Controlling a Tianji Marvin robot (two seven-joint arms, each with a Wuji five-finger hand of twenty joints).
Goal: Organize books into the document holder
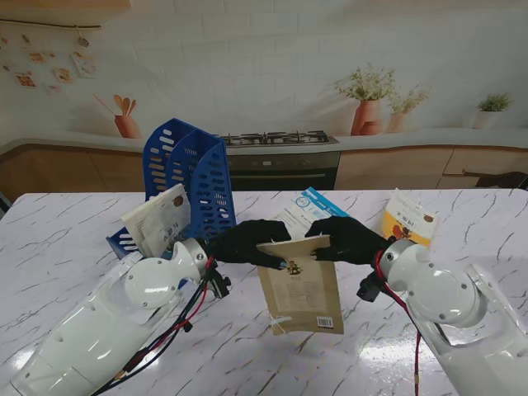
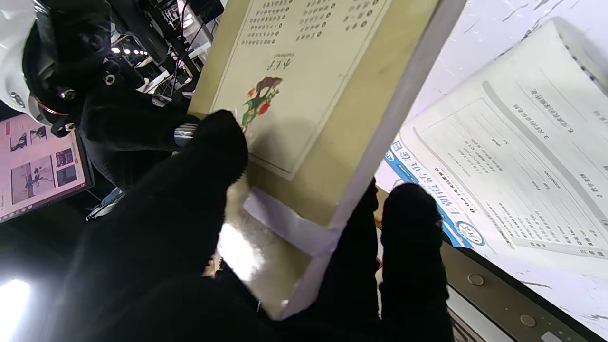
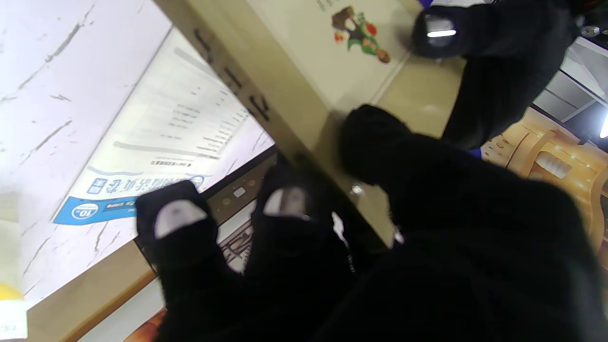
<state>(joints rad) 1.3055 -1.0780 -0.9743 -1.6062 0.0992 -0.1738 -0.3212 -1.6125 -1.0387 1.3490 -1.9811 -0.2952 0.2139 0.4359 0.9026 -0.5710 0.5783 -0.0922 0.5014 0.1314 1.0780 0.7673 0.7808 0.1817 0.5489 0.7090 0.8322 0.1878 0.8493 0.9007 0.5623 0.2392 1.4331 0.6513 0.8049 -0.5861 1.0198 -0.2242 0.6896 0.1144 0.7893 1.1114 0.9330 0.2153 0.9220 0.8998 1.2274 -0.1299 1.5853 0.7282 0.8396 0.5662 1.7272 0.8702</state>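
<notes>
I have the tan book (image 1: 301, 290) held up off the worktop (image 1: 66, 239) with both hands, to the right of the blue document holder (image 1: 190, 177) and nearer to me than it. My left hand (image 1: 247, 242) is clamped on the book's top left corner: in the left wrist view the thumb (image 2: 209, 156) presses the cover beside the small picture and the other fingers (image 2: 408, 228) sit behind the page edge. My right hand (image 1: 346, 239) is clamped on the top right corner in the same way, thumb (image 3: 375, 142) on the cover and fingers (image 3: 285, 209) behind the spine. The book hangs from its top edge, its lower end tilted toward me.

I judge this to be the carrying step: the book is lifted but not yet filed. 1 pale book (image 1: 161, 219) already leans at the holder's front, though I cannot tell whether it stands fully inside a slot. A white and blue booklet (image 1: 301, 210) lies flat on the worktop to the right of the holder, and a yellow book (image 1: 408, 221) lies farther right of the holder again; both wait their turn.

The next move calls for swinging the tan book leftward to the holder, turning it upright so it lines up with a free slot, and probably passing the whole weight to 1 hand, since 2 hands would crowd the narrow opening.
</notes>
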